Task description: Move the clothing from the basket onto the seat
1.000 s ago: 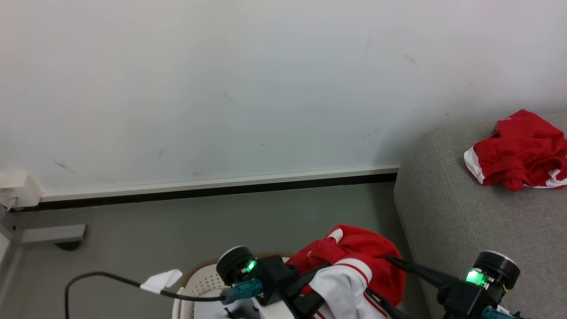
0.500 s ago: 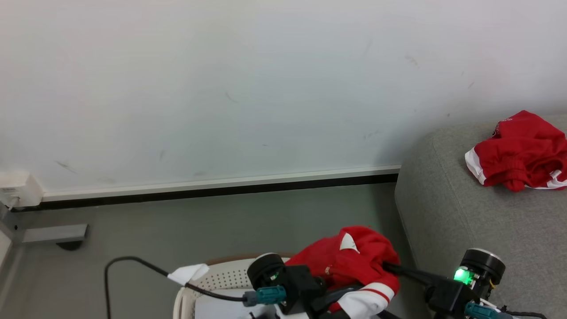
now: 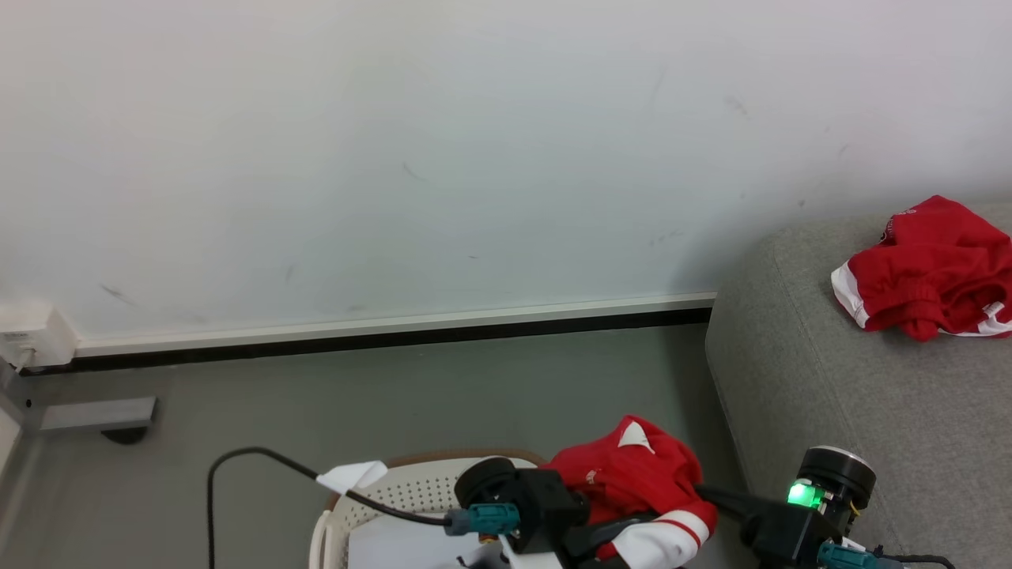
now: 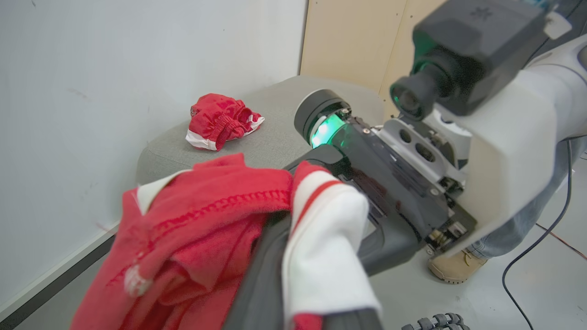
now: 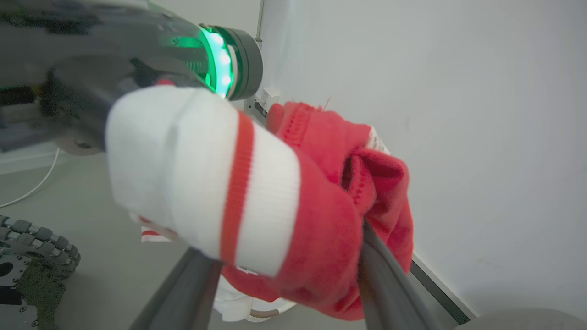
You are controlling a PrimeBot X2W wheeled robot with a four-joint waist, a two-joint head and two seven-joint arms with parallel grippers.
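At the right end of the oval cream-white perforated plastic basket [image 3: 395, 496] with a brown rim band, a bright red soft jersey garment [image 3: 632, 474] hangs bunched between the two grippers, just left of the seat. The left gripper [image 3: 615, 533] is clamped tight on this garment: in the left wrist view, red fabric and a white cuff [image 4: 321, 247] with a red stripe wrap around its dark fingers [image 4: 259, 279]. The right gripper [image 3: 711, 498] reaches in from the sofa side with its jaws spread wide. In the right wrist view its two fingers [image 5: 390, 284] straddle the bundle, and one touches the red cloth; whether they press it, I cannot tell.

The large grey woven-fabric sofa [image 3: 822, 379] with rounded edges stands against the white wall. A second red garment [image 3: 929, 269] with white trim lies crumpled on top of it, well apart from the held one. A pale flat pad [image 3: 395, 545] lies inside the basket. A black cable [image 3: 261, 458] with a white tag loops over the grey floor. In the left wrist view, a person's tan shoe [image 4: 456, 268] rests on the floor beyond the right arm.
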